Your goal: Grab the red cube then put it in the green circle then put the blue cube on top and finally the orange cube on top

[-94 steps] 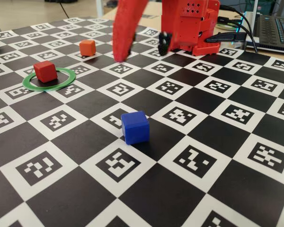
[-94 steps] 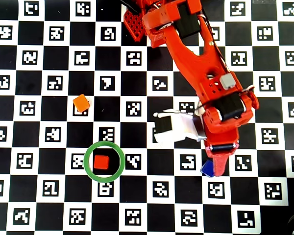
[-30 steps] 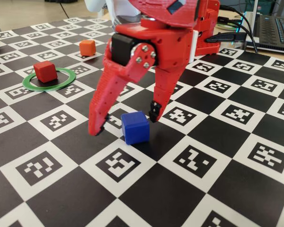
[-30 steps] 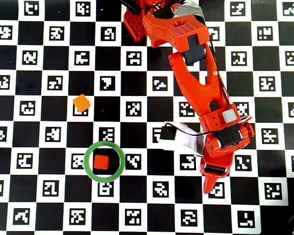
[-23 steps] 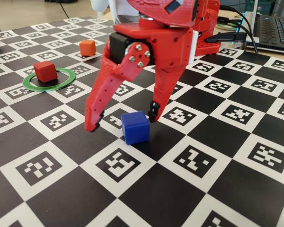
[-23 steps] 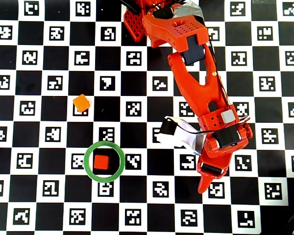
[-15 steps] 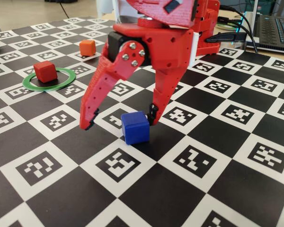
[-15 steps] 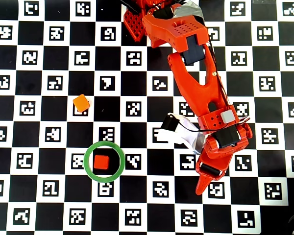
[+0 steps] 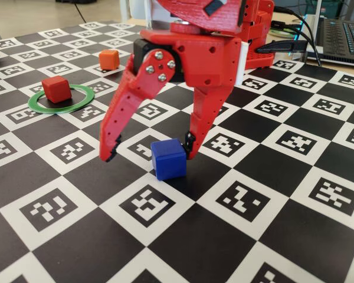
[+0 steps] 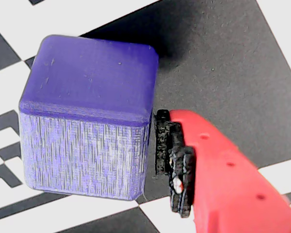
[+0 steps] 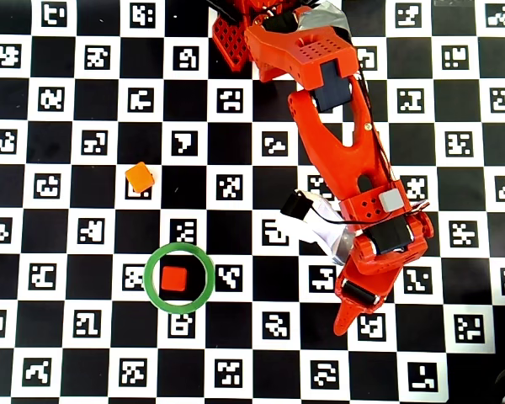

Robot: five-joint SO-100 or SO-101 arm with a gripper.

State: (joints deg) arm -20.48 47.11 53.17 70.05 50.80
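From my station I see the gripper (image 9: 148, 154) lowered to the checkered marker board (image 9: 271, 194) with its jaws spread wide, holding nothing. In the fixed view the blue cube (image 9: 168, 158) sits on the board between the two red fingers: the right-hand finger's black tip is pressed up against, or just beside, the cube's right face, while the left-hand finger tip stands apart from the cube's left side with open board between them. The wrist view confirms the near side: the blue cube (image 10: 87, 121) fills the left of the picture, and the dark ridged pad (image 10: 172, 160) on the red finger sits right at the cube's right edge; I cannot tell whether it truly touches. The other finger does not show in that view. The cube stands flat on the board, straddling a black square and a white marker square.

In the overhead view the arm covers the blue cube, so I only see the gripper (image 11: 353, 316) from above, to the right of the ring.

Further out, the red cube (image 9: 56, 89) lies inside the green circle (image 9: 82, 104), well apart from the gripper to the left in the fixed view. From above, the red cube (image 11: 176, 279) sits near the middle of the green circle (image 11: 151, 290). The orange cube (image 9: 109, 59) rests on the board beyond the ring, apart from it; overhead, the orange cube (image 11: 140, 178) lies above and left of the ring
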